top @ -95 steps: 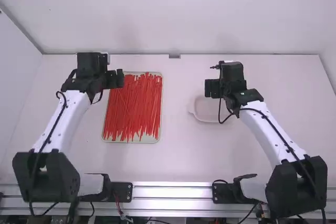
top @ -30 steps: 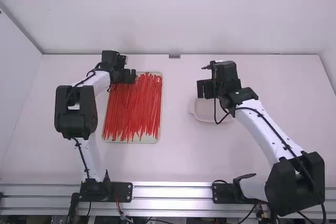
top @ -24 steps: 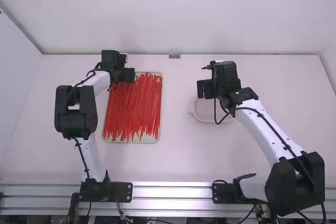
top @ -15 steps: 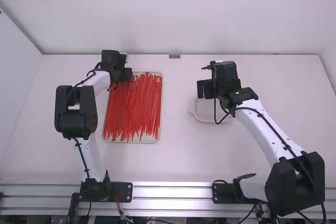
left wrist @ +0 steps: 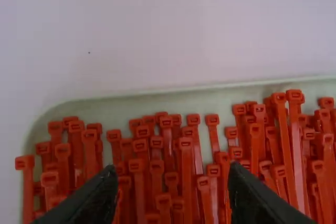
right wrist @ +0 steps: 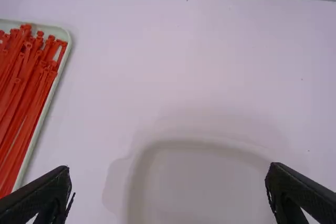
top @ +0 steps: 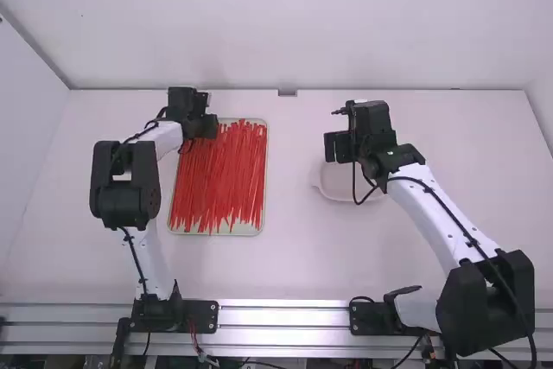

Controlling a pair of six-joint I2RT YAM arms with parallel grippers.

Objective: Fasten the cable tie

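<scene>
Several red cable ties (top: pixel 221 175) lie in a heap on a pale green tray (top: pixel 259 137) left of the table's middle. My left gripper (top: pixel 195 124) is low over the tray's far left corner, open, its fingertips (left wrist: pixel 100 195) straddling the heads of the cable ties (left wrist: pixel 168 153). My right gripper (top: pixel 352 140) hangs open above the far edge of a shallow white dish (top: pixel 339 181), with nothing between its fingers (right wrist: pixel 42 195). The white dish (right wrist: pixel 202 179) looks empty.
A small grey bracket (top: pixel 287 91) sits at the table's back edge against the wall. The tray's corner (right wrist: pixel 59 51) with the cable ties (right wrist: pixel 26 87) lies to the left of the dish.
My left arm has swung inward and folded, bringing its gripper down onto the tray's far left corner. In the last second it edged slightly toward the front. The right gripper has barely shifted.
</scene>
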